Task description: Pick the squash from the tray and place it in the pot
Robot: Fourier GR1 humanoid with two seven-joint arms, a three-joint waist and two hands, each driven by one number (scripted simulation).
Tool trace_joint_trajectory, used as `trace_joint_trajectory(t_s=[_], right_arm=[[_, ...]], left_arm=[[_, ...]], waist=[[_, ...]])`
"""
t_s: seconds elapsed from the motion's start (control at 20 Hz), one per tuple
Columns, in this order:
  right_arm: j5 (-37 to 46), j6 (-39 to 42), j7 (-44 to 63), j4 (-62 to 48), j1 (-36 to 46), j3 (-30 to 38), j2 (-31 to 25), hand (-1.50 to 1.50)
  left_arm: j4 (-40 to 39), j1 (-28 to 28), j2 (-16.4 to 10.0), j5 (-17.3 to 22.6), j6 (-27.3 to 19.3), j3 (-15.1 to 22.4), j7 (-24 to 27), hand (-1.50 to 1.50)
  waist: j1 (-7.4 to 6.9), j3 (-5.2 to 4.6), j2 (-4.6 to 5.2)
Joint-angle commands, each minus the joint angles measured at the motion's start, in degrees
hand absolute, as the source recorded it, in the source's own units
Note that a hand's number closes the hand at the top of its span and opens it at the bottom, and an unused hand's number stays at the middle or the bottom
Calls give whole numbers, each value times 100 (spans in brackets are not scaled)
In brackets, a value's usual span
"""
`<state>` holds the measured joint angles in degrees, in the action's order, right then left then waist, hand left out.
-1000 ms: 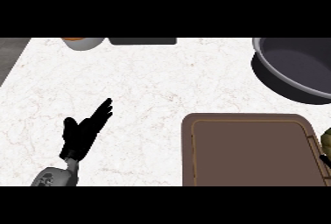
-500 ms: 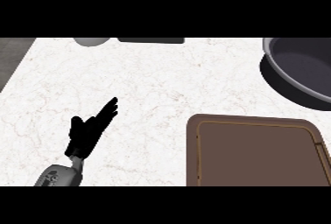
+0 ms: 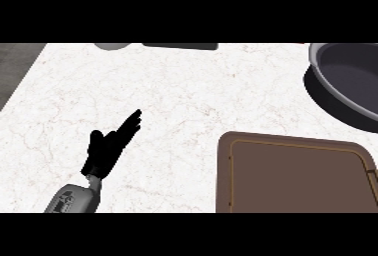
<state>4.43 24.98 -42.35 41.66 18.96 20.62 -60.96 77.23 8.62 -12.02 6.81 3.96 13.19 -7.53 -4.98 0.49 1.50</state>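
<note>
White, faintly veined counter (image 3: 184, 90); brown tray (image 3: 295, 177); dark grey pot (image 3: 347, 80); black left robot hand (image 3: 107, 147).

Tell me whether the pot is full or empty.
Empty, as far as visible: the pot shows only bare dark interior; its right part is cut off.

Loads of open counter (image 3: 199, 90) through the middle and upper left, easy wide lane there. Lower right taken up by the brown tray (image 3: 295, 175), flat with a low rim, running off the bottom edge. Upper right blocked by the dark pot (image 3: 347, 82), raised wall, partly out of view. Strip of bare counter between tray and pot, so not touching. Left hand (image 3: 107, 150) parked open in the lower left. Way at the far edge: a grey round thing (image 3: 111, 46) and a dark flat thing (image 3: 181, 45), near each other, well apart from the rest.
</note>
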Motion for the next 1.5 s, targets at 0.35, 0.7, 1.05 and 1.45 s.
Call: trace_joint_trajectory(t_s=[0.35, 0.7, 1.05, 1.45], right_arm=[[1500, -384, -204, -804, 1870, -1477, 306, 150], [2720, -1640, 76, -1151, 2649, -2282, 795, 150], [3901, -2068, 739, -1966, 3169, -3076, 1316, 150], [4616, -1315, 1755, -2937, 3706, -3609, 1965, -150]], left_arm=[[-37, 76, 8, -53, 75, -13, -37, 0], [-129, 221, 58, -119, -44, -116, -116, 0], [57, -92, -70, -51, 146, -136, -13, 0], [112, -78, 136, -156, -44, -72, -137, 0]], waist=[[-64, -26, -1], [28, -34, -16], [15, -38, -13], [58, -32, -11]])
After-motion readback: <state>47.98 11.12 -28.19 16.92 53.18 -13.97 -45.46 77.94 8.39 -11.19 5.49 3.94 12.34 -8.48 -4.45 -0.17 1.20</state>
